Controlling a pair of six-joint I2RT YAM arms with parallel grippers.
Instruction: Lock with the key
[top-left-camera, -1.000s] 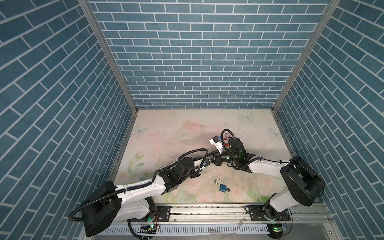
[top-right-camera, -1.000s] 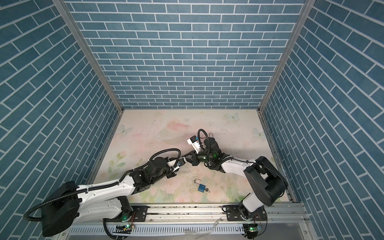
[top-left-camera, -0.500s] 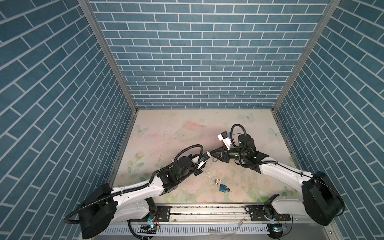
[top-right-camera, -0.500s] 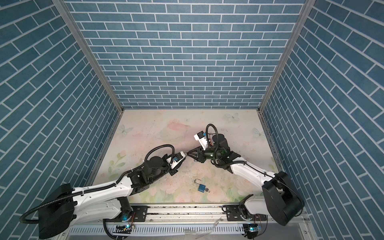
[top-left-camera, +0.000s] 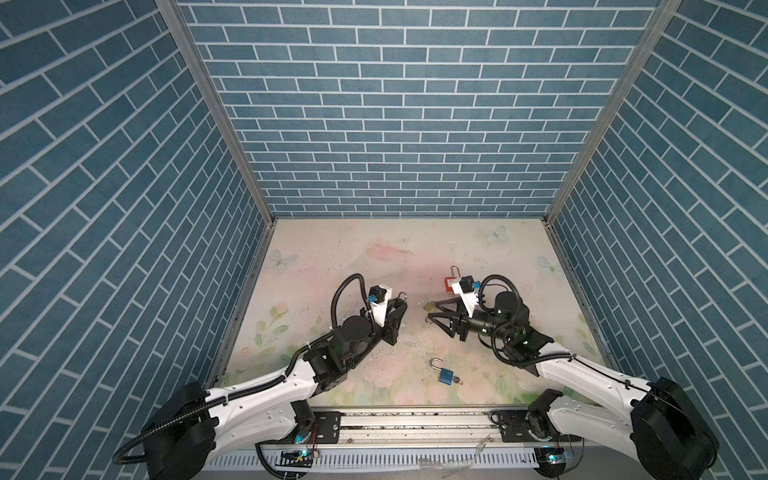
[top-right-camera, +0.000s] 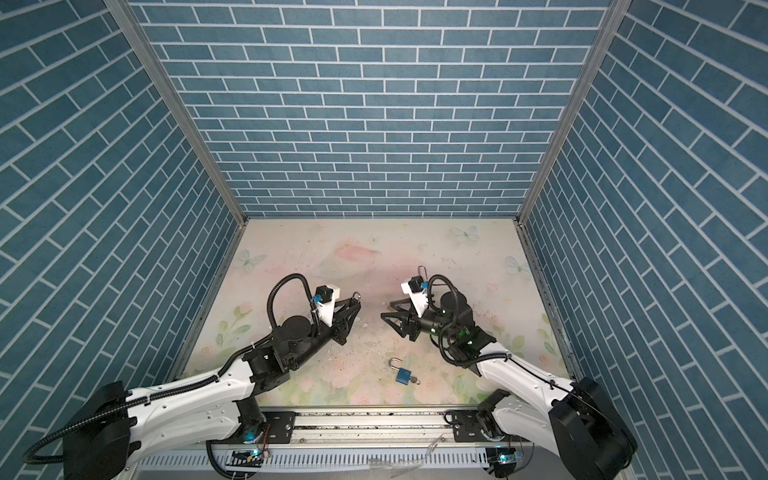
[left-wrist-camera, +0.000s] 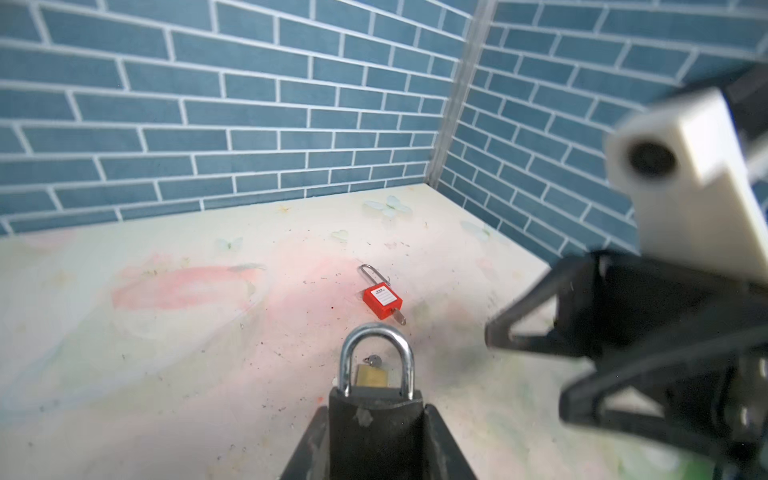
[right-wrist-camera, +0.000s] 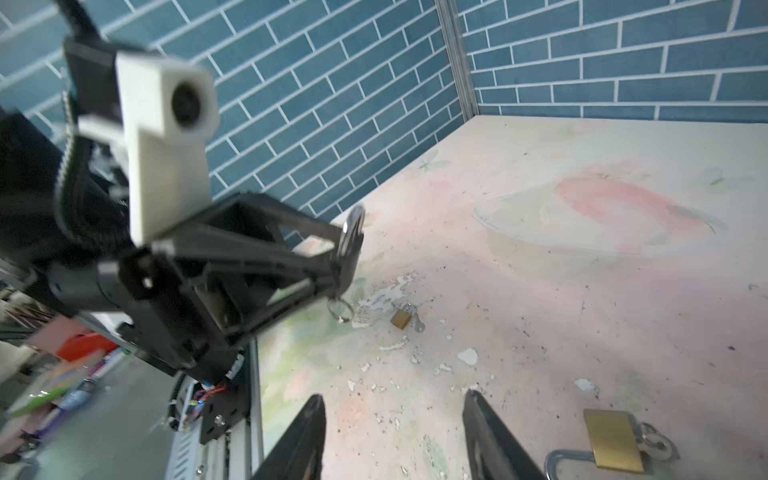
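LOCK IN HAND: The left arm's fingers (top-left-camera: 392, 322) clamped the dark body of a padlock (left-wrist-camera: 376, 415) above the floral table (top-left-camera: 332, 257), left of centre. Its silver shackle (top-left-camera: 402, 296) pointed toward 1 o'clock in both top views, and a key ring (right-wrist-camera: 340, 309) dangled beneath it in the right wrist view. A blue padlock (top-left-camera: 445, 375) lay flat on the table at 6 o'clock from the gap between the two arms, apart from both. A brass padlock (top-left-camera: 429, 307) lay at the tips of the right arm's fingers (top-left-camera: 442, 309), with a red padlock (top-left-camera: 450, 284) near it at 1 o'clock, partly hidden behind that arm's camera mount. The right arm's fingers, aimed at 9 o'clock, stood well apart with nothing between them.
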